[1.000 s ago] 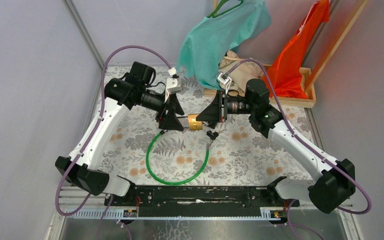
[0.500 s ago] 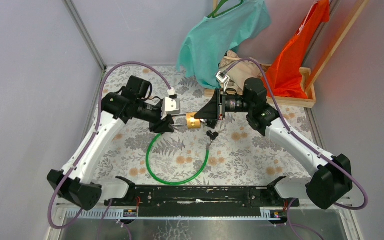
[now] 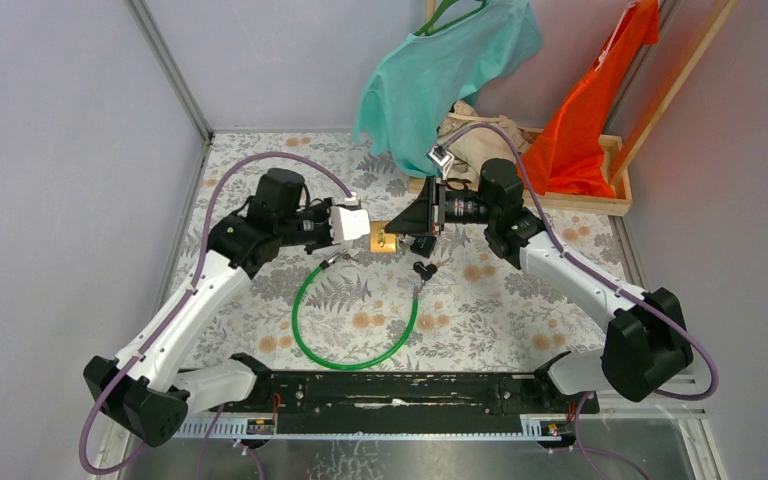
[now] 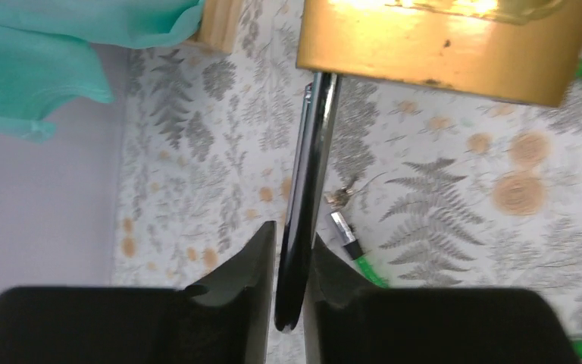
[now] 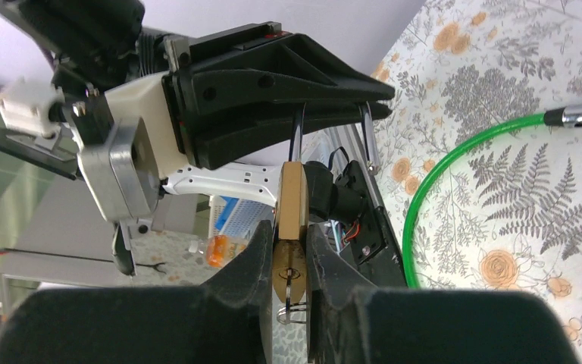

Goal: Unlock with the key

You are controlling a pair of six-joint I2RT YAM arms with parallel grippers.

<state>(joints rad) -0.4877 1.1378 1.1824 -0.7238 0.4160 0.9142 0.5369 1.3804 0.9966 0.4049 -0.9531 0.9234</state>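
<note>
My right gripper (image 5: 288, 227) is shut on the flat sides of a brass padlock (image 5: 292, 205), which it holds above the floral table. A thin metal key (image 5: 288, 292) with a wire ring sticks out of the keyhole between its fingers. The padlock's dark shackle (image 4: 307, 189) runs from the brass body (image 4: 439, 45) down between the fingers of my left gripper (image 4: 289, 231), which press on either side of it. From above, the left gripper (image 3: 365, 233) and right gripper (image 3: 400, 232) meet at the padlock (image 3: 381, 239), nose to nose.
A green cable loop (image 3: 355, 367) lies on the table below the padlock, one metal-tipped end (image 4: 345, 227) under the left gripper. A small black object (image 3: 423, 270) lies beside the other end. A wooden crate (image 3: 615, 205) with teal (image 3: 440, 70) and orange (image 3: 600, 110) clothes stands back right.
My left gripper has rolled over, slid in along the shackle and closed its wide-open jaws onto it. The right gripper has carried the padlock slightly toward the back.
</note>
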